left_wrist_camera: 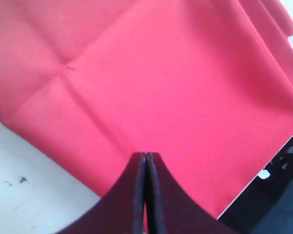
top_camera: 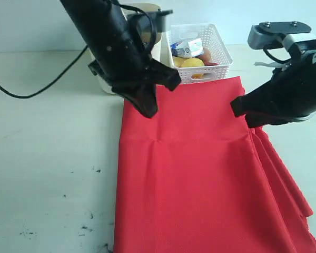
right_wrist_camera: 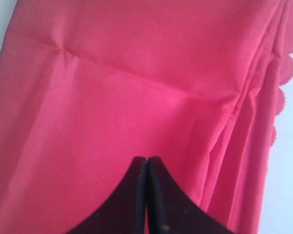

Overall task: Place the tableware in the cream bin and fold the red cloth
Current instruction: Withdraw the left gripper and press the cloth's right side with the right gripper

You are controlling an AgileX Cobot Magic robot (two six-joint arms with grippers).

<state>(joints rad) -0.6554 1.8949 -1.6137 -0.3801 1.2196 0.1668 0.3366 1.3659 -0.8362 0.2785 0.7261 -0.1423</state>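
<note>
Exterior view, clock refs: cloth [top_camera: 200, 179] lies flat on the table [top_camera: 47, 168] and fills the centre through 5 o'clock. Its long axis runs 12 to 6, with the far edge just short of the basket [top_camera: 221, 52] and the near end cut off by the frame. The 3 o'clock side is bunched into pleats and shows a scalloped hem in the right wrist view. 2 creases cross near the far 9 o'clock corner. The white lattice basket sits at 12 to 1 and holds a blue-white carton [top_camera: 188, 47], a lemon [top_camera: 192, 64] and something reddish. The carton print is too small to read. The bin [top_camera: 104, 80] is at 11, touching or just beside the basket and mostly hidden by the left arm, so its contents can't be seen. A black cable [top_camera: 37, 87] loops across the table at 9 to 10, and there are dark specks at 7. The left gripper [top_camera: 149, 112] is over the cloth's far 9 o'clock corner and the right gripper [top_camera: 238, 108] is over the far 3 o'clock corner. Both have their fingers pressed fully together. Neither wrist view shows a pucker at the tips, and no fabric is pinched.
</note>
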